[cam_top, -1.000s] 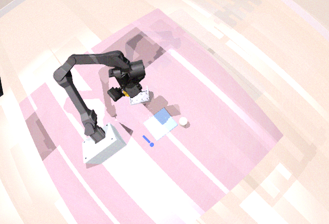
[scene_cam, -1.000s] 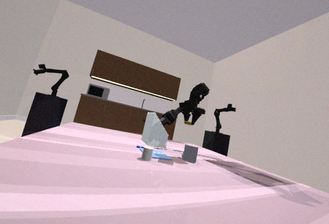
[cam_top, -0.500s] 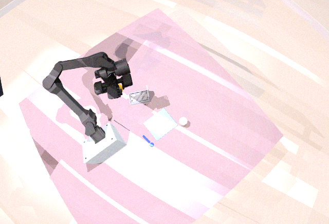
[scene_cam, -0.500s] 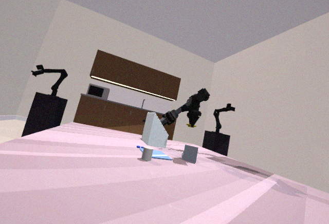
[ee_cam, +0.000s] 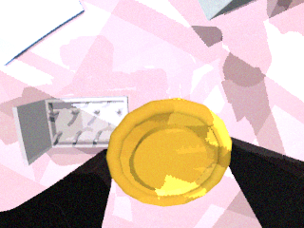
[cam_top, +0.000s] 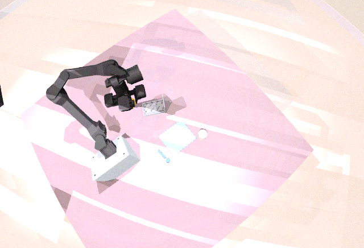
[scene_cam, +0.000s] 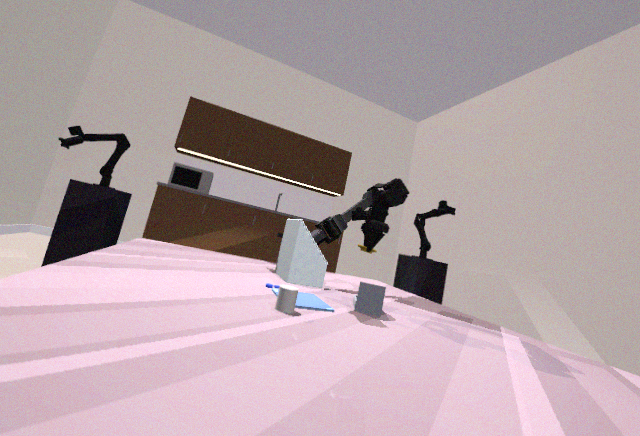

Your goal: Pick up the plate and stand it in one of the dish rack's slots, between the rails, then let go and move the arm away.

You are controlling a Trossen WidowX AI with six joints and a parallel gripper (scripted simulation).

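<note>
The yellow plate (ee_cam: 168, 163) (scene_cam: 368, 249) (cam_top: 133, 103) is held in the air, lying roughly level, with its round face toward the wrist camera. My gripper (ee_cam: 167, 150) is shut on it, one dark finger on each side of its rim. The grey-white dish rack (cam_top: 164, 104) (scene_cam: 370, 299) (ee_cam: 34, 132) stands on the table, with small rails inside and a tall wall at one end. In the top view the plate is left of the rack; in the exterior view it hangs above it in the picture. The plate hides one end of the rack in the wrist view.
A square blue-white board (cam_top: 177, 136) (scene_cam: 311, 301) (ee_cam: 35, 24) lies near the rack. A white cylinder (cam_top: 202, 133) (scene_cam: 286, 299) stands beside the board, and a blue spoon-like item (cam_top: 161, 154) lies on its other side. The arm's pale base block (cam_top: 117, 162) (scene_cam: 299, 260) stands nearby.
</note>
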